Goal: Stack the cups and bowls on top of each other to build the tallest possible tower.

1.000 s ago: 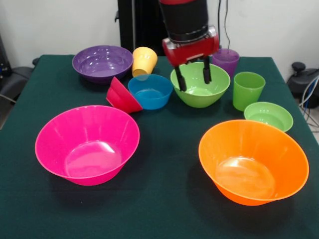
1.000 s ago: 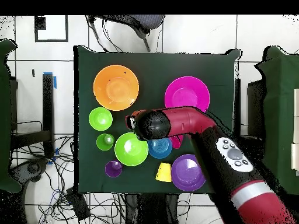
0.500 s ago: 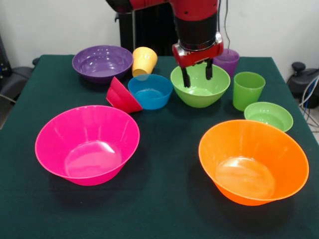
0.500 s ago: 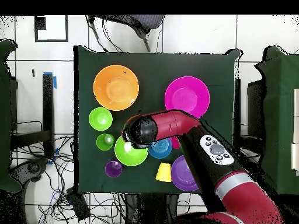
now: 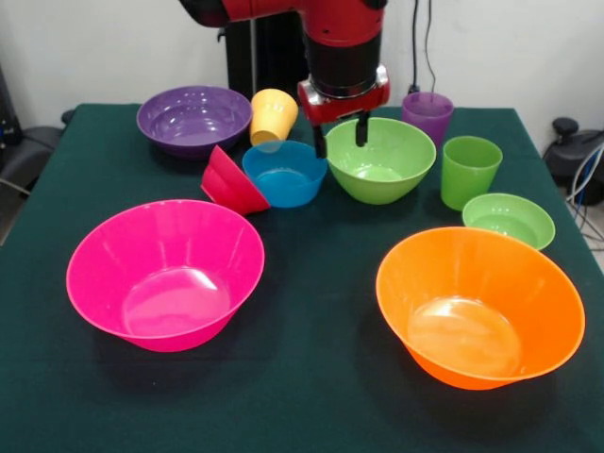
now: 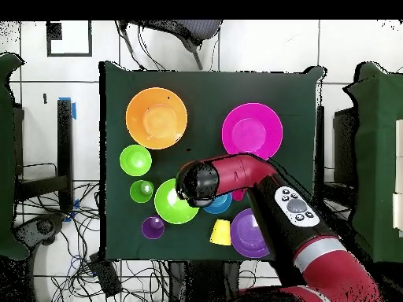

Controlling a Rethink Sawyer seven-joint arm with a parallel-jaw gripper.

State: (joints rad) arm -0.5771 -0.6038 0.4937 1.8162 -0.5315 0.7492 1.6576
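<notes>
Front view is showing the gripper hanging with its fingers spread and grasping nothing, straddling the near-left rim of the medium green bowl. Just beside it, on the picture's left, the blue bowl is sitting on the bench, touching the tipped red bowl. No tower is standing yet; every bowl is lying separate.

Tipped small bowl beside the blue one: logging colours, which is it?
Red bowl; front view shows it best.

pink bowl | orange bowl | blue bowl | purple cup, seemingly translucent | dark green tablecloth
</notes>
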